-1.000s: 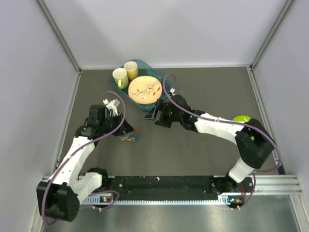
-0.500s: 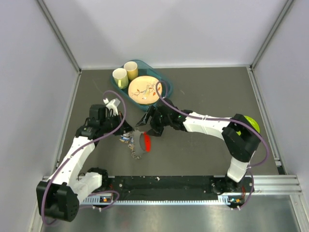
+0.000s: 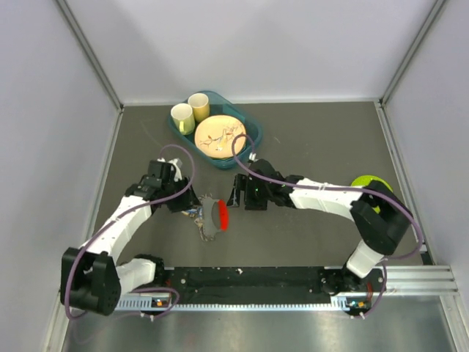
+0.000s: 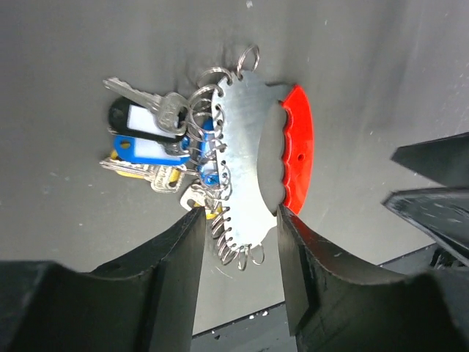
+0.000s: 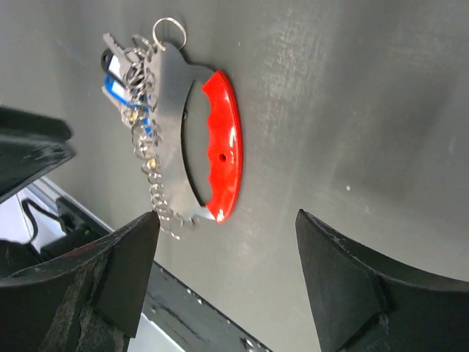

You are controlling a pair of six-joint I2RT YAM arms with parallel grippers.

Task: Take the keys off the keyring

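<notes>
Two open pincers flank the work, and neither holds anything. The keyring (image 4: 249, 147) lies flat on the dark table (image 3: 315, 147) between the two arms. It is a grey metal plate edged with many small rings (image 4: 223, 242) and backed by a red clip (image 4: 299, 147). The keys (image 4: 150, 139), some with blue or yellow heads, are bunched on the side of the plate away from the red clip, and all seem to be on their rings.

The left gripper (image 4: 238, 220) stands with its jaws apart, one to each side of the plate's lower end. We cannot tell whether a fingertip touches the red tip. The right gripper (image 3: 236, 196) is spread wide just beside the red clip, with nothing in its grasp.

We judge that no key is off yet, so the whole task remains, and several things could spoil it from here. If the left jaws close as they stand, they may pinch the loose little rings instead of the plate, and the grip would swivel. Because the plate lies flat, the fingers may skate over it and shove the bunch along the table. The keys overlap, so pulling one could drag its neighbours or lift the whole keyring unless the other arm pins it. The two wrists are near each other, and a careless reach might knock them together.
</notes>
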